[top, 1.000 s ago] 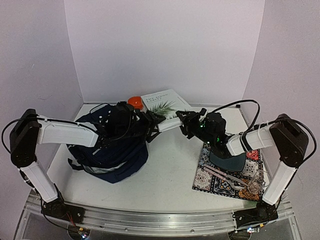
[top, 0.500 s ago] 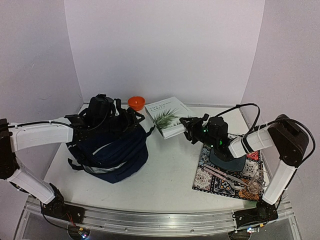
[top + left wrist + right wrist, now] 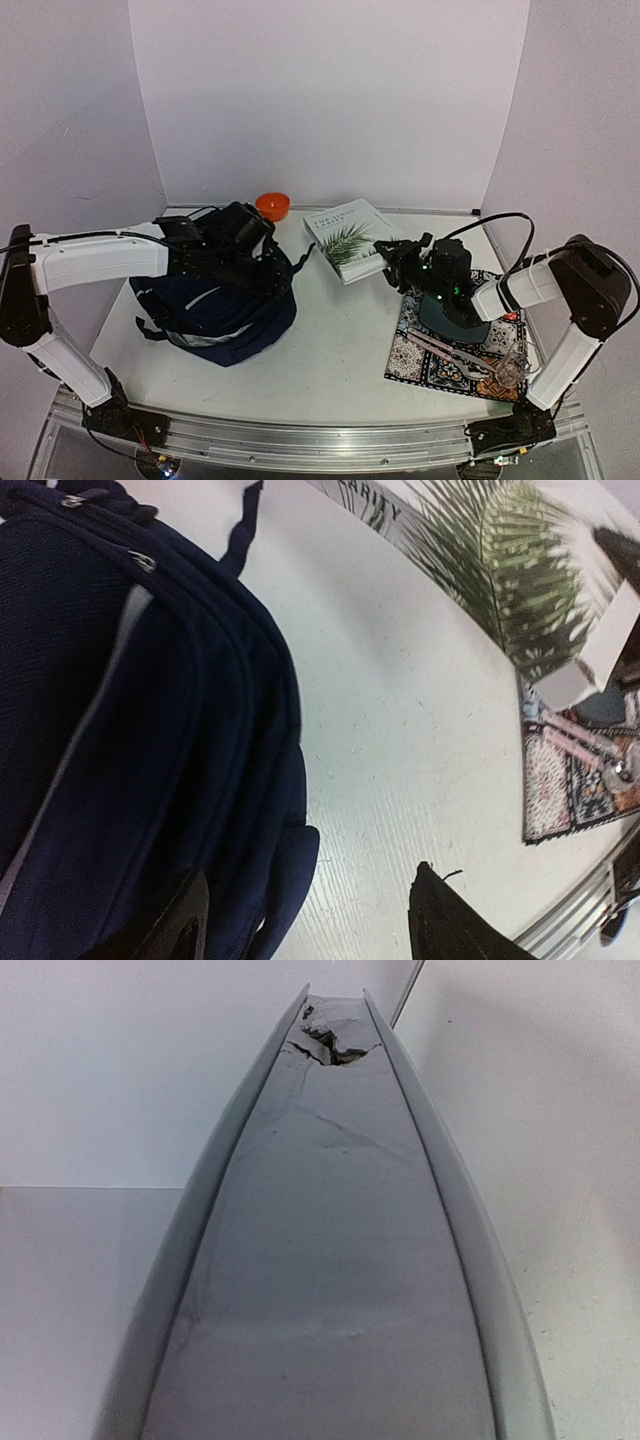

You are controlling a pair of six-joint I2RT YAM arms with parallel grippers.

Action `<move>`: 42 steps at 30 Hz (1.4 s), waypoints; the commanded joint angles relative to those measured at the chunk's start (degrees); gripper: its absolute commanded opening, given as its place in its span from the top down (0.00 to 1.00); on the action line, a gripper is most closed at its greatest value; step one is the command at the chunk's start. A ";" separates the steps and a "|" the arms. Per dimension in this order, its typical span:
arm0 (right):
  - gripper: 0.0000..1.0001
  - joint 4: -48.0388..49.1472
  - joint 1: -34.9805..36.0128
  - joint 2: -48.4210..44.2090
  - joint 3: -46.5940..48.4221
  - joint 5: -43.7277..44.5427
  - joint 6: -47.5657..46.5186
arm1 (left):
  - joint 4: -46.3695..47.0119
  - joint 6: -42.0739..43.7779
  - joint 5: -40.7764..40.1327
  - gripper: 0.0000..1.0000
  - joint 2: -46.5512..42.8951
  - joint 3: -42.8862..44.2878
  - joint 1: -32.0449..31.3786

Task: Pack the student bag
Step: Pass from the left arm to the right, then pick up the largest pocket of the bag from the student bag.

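The student bag (image 3: pixel 215 310), a navy backpack with black straps, lies at the left of the table; its side with a pale trim line fills the left part of the left wrist view (image 3: pixel 130 730). My left gripper (image 3: pixel 268 274) hovers over the bag's right edge, its jaws wide open (image 3: pixel 315 925), with one fingertip (image 3: pixel 185 925) against the fabric and nothing held. My right gripper (image 3: pixel 393 256) is shut on the near corner of a white book with a palm-leaf cover (image 3: pixel 348 232). The book's page edge (image 3: pixel 330 1260) fills the right wrist view and hides the fingers.
An orange bowl (image 3: pixel 272 205) stands at the back behind the bag. A patterned mat (image 3: pixel 440 365) at the right carries a dark plate (image 3: pixel 455 320), cutlery (image 3: pixel 450 350) and a clear object (image 3: pixel 510 370). The mat also shows in the left wrist view (image 3: pixel 570 780).
My right gripper has drawn the book to the right, away from the bag. My left arm swung back from the book's edge and now sits over the bag's right side.
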 commanded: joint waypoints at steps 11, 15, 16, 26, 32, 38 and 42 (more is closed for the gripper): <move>0.59 9.89 -2.12 -5.33 -4.09 -0.56 -1.44 | -16.24 5.47 -16.71 0.38 15.01 12.15 -6.78; 0.59 9.90 -2.20 -5.13 -3.86 -1.04 -1.56 | -17.39 4.80 -18.96 0.40 16.89 12.40 -6.86; 0.59 9.92 -2.20 -5.07 -3.78 -1.20 -1.61 | -17.82 4.67 -19.68 0.41 17.31 12.50 -6.86; 0.59 9.90 -2.21 -5.05 -3.85 -2.31 -1.74 | -21.28 4.23 -26.02 0.78 20.52 14.47 -6.96; 0.60 9.89 -2.20 -5.34 -3.10 -5.13 -2.28 | -23.03 5.40 -27.75 1.00 18.51 17.96 -6.96; 0.62 9.49 -2.20 -6.92 -2.90 -9.67 -2.75 | -26.55 8.32 -31.53 1.00 16.29 26.13 -6.86; 0.64 8.00 -2.14 -9.01 -3.76 -12.10 -2.89 | -28.25 10.62 -34.35 1.00 16.23 30.86 -6.46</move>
